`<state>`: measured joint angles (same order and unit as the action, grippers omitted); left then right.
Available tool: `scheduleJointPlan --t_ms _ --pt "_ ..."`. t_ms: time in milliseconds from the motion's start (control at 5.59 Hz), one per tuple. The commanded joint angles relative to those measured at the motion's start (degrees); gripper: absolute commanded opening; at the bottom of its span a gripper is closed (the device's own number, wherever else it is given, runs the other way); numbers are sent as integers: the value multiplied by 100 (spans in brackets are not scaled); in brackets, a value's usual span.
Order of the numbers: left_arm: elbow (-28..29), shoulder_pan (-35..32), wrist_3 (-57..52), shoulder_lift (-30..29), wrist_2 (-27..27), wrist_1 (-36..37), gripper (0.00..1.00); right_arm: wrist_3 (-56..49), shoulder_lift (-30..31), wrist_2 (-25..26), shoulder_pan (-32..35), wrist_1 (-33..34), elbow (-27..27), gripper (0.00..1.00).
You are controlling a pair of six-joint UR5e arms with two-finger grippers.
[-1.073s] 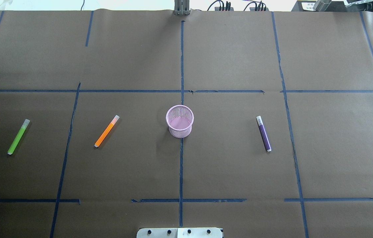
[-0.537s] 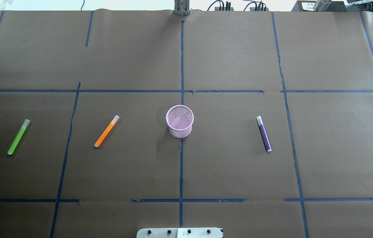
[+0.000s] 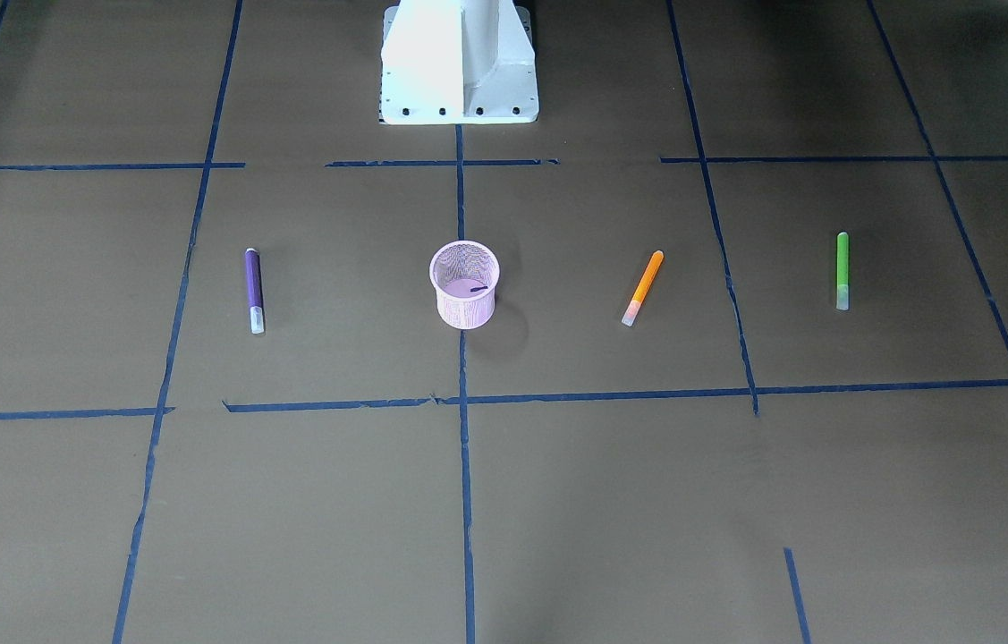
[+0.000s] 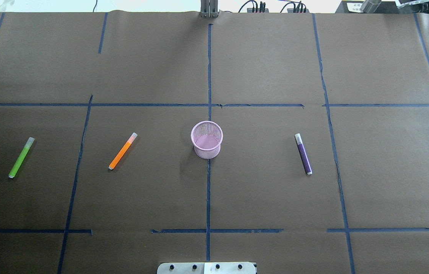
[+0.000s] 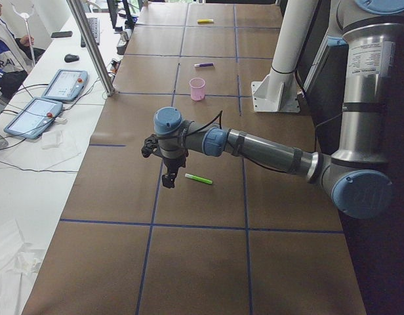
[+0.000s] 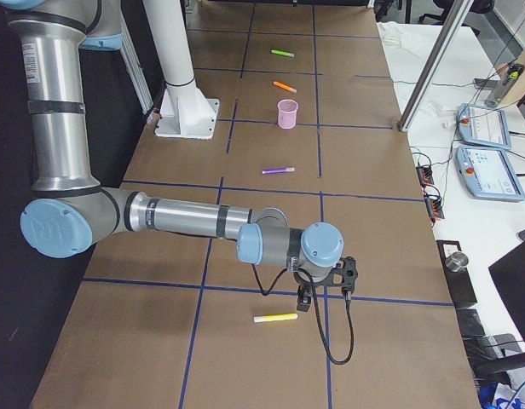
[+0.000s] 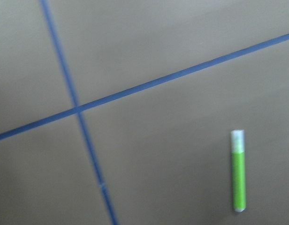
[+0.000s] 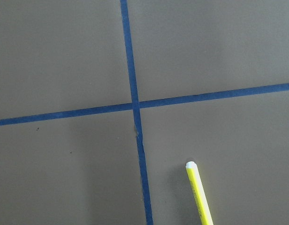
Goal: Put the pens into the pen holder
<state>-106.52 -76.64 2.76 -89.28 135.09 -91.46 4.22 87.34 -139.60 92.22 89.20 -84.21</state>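
Left gripper hangs high and well to the side of the green pen, probably clear of it. Right gripper is near the yellow pen. Both claws are open. Pen holder stands mid-table, between the orange pen and the purple pen.

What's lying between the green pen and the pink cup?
The orange pen lies between the green pen and the pink cup; a blue tape line crosses there too. The overhead view shows it.
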Motion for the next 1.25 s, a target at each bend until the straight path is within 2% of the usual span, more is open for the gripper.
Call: scheduleJointPlan --t_ms 0,179,358,537,716,894,1073 --pt "96 820 1528 -307 -61 -346 100 26 -145 -14 -46 27 -112 100" --pt "358 1313 1569 -666 -253 -372 100 43 -425 47 -124 36 -70 100" --pt "465 1440 1691 -774 -360 -381 100 52 -419 -5 -142 36 -69 100" --pt "448 1528 1780 -558 -848 -520 100 9 -358 3 -151 19 -43 100" --pt "552 1642 2276 -190 -940 -1287 100 69 -349 3 -169 10 -34 100" --pt "1058 1913 2925 -91 -950 -2287 100 61 -323 3 -186 10 -34 100" --pt "1620 2107 3306 -116 -1263 -3115 100 61 -288 3 -186 10 -43 100"
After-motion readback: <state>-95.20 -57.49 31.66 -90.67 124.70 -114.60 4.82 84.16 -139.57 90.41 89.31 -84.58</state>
